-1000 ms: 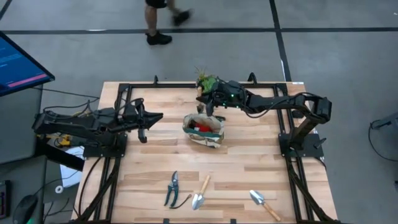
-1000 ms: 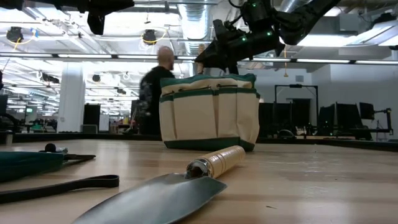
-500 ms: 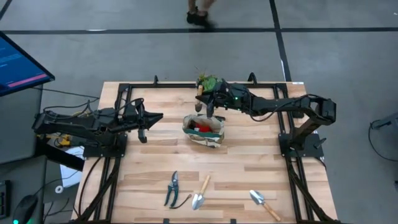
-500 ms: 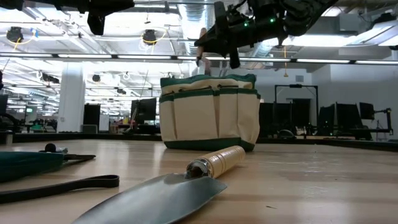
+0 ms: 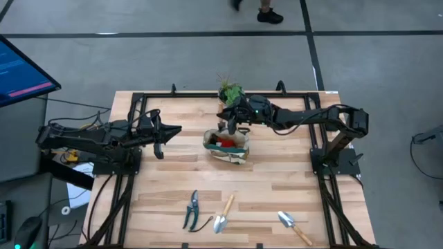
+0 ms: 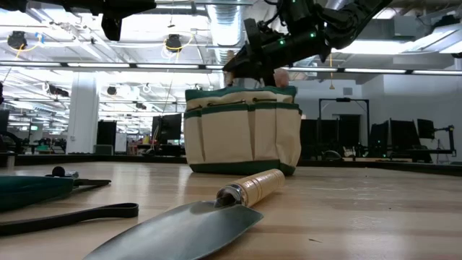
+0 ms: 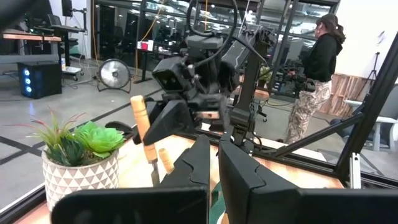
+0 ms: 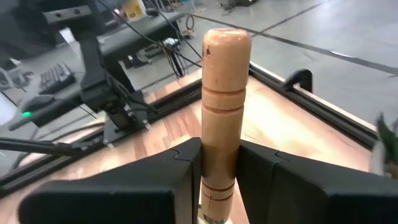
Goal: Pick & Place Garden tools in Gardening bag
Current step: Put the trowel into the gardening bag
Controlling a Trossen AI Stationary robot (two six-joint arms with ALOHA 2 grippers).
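Observation:
The beige gardening bag with green trim (image 5: 228, 146) stands at the table's middle; a red item (image 5: 221, 142) lies inside it. My right gripper (image 5: 232, 124) is above the bag's far rim, shut on a tool with a light wooden handle (image 8: 225, 93). Its metal end is hidden. Dark-handled shears (image 5: 192, 209) and two wooden-handled trowels (image 5: 223, 214) (image 5: 294, 227) lie flat near the near edge. My left gripper (image 5: 165, 131) hovers shut and empty left of the bag. My right gripper pinches the tool's wooden handle between its two fingers (image 8: 180, 171), low on the handle (image 8: 217, 186), away from its rounded free end. The fingers reach in from the table's right and lie across the handle. The tool stands upright, free end up, above the bag.
A white patterned pot with a green plant (image 5: 230, 91) stands just beyond the bag at the far edge, close to my right gripper. Black frame rails (image 5: 138, 104) run along the table's sides. A person walks on the floor beyond the table (image 5: 266, 10).
My right gripper, still shut on the upright tool, is about where it was, above the bag's far rim; it rose and then came down toward the bag.

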